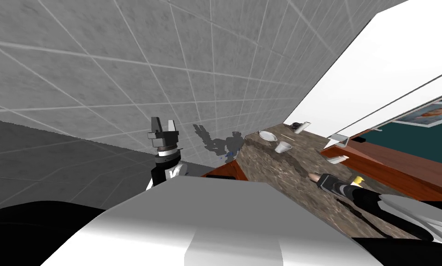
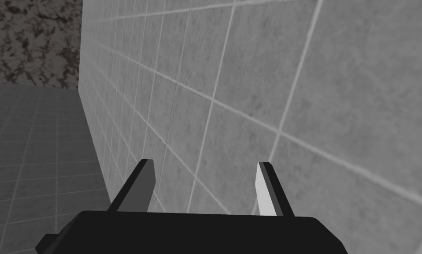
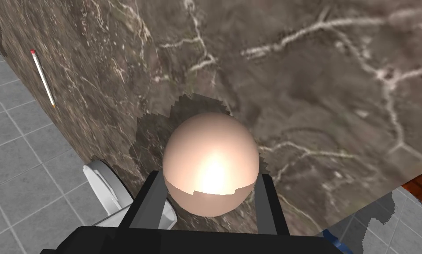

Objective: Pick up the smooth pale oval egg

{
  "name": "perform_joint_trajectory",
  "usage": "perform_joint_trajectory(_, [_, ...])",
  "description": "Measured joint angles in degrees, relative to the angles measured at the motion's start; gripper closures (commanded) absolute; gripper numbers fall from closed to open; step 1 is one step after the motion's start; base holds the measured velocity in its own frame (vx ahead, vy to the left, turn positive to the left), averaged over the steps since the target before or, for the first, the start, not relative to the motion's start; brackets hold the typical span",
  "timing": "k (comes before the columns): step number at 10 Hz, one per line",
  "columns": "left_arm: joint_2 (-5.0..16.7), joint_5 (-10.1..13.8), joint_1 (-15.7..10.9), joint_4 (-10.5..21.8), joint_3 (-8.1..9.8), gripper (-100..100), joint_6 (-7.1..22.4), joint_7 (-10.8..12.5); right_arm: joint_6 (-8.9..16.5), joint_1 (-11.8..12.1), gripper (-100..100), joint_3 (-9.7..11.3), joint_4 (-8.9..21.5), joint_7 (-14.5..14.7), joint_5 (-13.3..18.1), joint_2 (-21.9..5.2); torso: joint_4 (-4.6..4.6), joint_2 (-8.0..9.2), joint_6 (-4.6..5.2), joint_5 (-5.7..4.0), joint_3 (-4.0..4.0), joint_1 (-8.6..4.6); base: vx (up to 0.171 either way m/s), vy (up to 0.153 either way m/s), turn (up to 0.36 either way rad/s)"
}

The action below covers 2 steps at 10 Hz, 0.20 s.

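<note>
The pale, smooth egg (image 3: pixel 211 154) sits between the two fingers of my right gripper (image 3: pixel 211 180), which press its sides. A shadow lies on the brown marbled counter (image 3: pixel 302 88) beneath it. In the head view the egg (image 1: pixel 313 176) shows at the tip of my right gripper (image 1: pixel 319 178), over the counter's near part (image 1: pixel 280 180). Off the counter's end, my left gripper (image 1: pixel 162 125) is raised over the grey tiled floor. Its fingers (image 2: pixel 139 185) stand open with nothing between them.
Farther along the counter stand a white mug (image 1: pixel 283 147), a shallow white dish (image 1: pixel 267 135) and another white cup (image 1: pixel 302 127). A pencil (image 3: pixel 42 77) lies near the counter's edge. A grey tiled floor lies beyond that edge, and reddish wood runs under the counter.
</note>
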Motion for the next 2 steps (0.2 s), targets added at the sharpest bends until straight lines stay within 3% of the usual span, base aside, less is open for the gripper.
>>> perform_joint_trajectory(1, [0.0, 0.0, 0.0, 0.0, 0.0, 0, 0.0, 0.0, -0.69, 0.16, 100, -0.46, -0.7, 0.48, 0.07, -0.47, -0.01, -0.06, -0.06, 0.02, -0.04, 0.02, 0.052, 0.023, -0.047])
perform_joint_trajectory(2, [0.0, 0.0, -0.02, 0.0, 0.0, 0, 0.0, 0.0, -0.85, 0.19, 0, -0.55, -0.75, 0.61, 0.06, -0.51, -0.01, 0.06, -0.14, -0.02, 0.01, -0.08, 0.007, 0.006, 0.007])
